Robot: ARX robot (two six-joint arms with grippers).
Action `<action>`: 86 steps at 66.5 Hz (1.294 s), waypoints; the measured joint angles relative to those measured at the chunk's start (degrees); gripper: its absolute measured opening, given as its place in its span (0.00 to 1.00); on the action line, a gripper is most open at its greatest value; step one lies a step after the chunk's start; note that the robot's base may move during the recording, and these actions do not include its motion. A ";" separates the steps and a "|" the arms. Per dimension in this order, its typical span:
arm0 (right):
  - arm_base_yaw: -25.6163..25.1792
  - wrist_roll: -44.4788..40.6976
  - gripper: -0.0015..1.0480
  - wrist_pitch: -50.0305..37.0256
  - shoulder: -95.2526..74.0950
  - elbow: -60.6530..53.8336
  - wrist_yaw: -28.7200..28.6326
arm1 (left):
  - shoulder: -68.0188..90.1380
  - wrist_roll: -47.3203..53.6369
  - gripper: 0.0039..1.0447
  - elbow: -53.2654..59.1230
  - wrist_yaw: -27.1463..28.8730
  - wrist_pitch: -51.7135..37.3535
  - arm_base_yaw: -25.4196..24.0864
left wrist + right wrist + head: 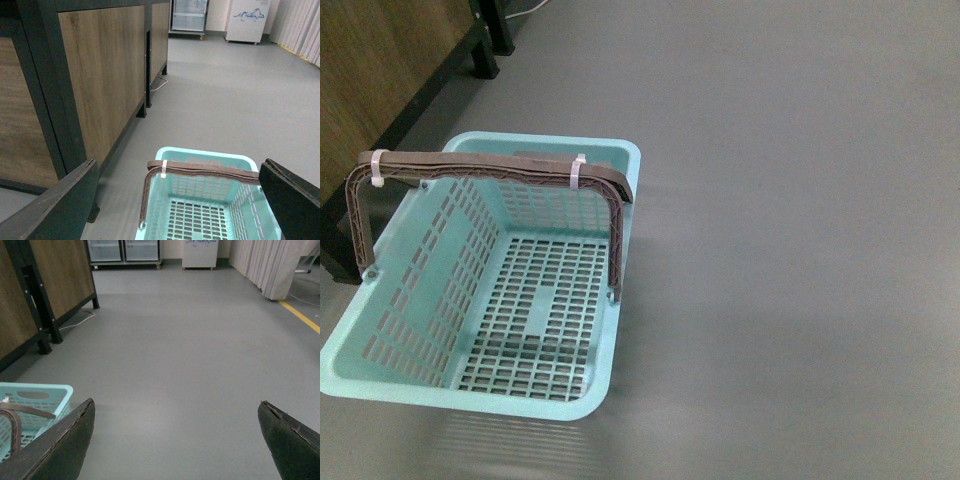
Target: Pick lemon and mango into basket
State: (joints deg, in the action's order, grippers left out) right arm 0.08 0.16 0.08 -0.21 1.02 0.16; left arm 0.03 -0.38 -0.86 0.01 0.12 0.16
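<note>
A wood-panelled cabinet (pixel 100 75) stands on grey floor (pixel 800 200); curtains (pixel 260 265) hang beyond.

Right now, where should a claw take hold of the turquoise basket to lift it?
Grip the brown handle at mid-bar, between its white zip ties, coming from above: it stands upright across the basket with open space beneath.

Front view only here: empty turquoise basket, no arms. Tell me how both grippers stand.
Observer: The left gripper is open and empty; the light turquoise slotted plastic basket shows between its black fingers.
Operator: Now the right one.
Observer: The right gripper is open and empty too, facing bare grey floor.
Operator: Report any lemon or mango.
Observer: None in any view; the wrist cameras add only wooden cabinets and glass-door fridges far off.
</note>
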 joint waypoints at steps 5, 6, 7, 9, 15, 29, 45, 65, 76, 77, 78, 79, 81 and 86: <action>0.00 0.00 0.92 0.00 0.00 0.00 0.00 | 0.00 0.00 0.94 0.00 0.00 0.00 0.00; 0.00 0.00 0.92 0.00 0.00 0.00 0.00 | 0.00 0.00 0.94 0.00 0.00 0.00 0.00; 0.00 0.00 0.92 0.00 0.00 0.00 0.00 | 0.00 0.00 0.94 0.00 0.00 0.00 0.00; 0.00 0.00 0.92 0.00 0.00 0.00 0.00 | 0.00 -0.02 0.94 0.00 0.02 0.00 0.00; 0.00 0.00 0.92 0.00 0.00 0.00 0.00 | 0.00 0.00 0.94 0.00 0.00 0.00 0.00; 0.00 0.00 0.92 0.00 0.00 0.00 0.00 | 3.76 -4.90 0.94 -2.69 8.59 6.97 2.60; 0.00 0.00 0.92 0.00 0.00 0.00 -0.13 | 42.91 -38.38 0.94 -15.87 13.35 -0.04 1.03; 0.00 0.00 0.92 0.00 0.00 0.00 -0.15 | 91.01 -67.12 0.94 -28.20 4.28 -30.27 7.19; 0.00 0.00 0.92 0.00 0.00 0.00 -0.15 | 109.31 -72.17 0.94 -38.77 3.19 -31.74 10.47; 0.00 0.00 0.92 0.00 0.00 0.00 -0.15 | 110.92 -72.52 0.94 -40.04 3.15 -31.34 10.75; 0.00 0.00 0.92 0.00 0.00 0.00 -0.15 | 112.45 -72.72 0.94 -41.35 3.17 -30.88 11.04; 0.00 0.00 0.92 0.00 0.00 -0.02 -0.15 | 113.20 -73.00 0.94 -41.99 3.15 -30.67 11.15; 0.00 0.00 0.92 0.00 0.00 0.00 -0.15 | 115.27 -73.46 0.94 -43.87 3.15 -30.05 11.52; 0.00 0.00 0.92 0.00 0.00 0.00 -0.15 | 120.13 -74.38 0.94 -48.72 3.39 -28.37 12.24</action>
State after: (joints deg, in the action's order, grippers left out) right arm 0.08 0.16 0.08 -0.21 1.02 0.01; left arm 120.16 -74.76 -49.58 3.40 -28.25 12.40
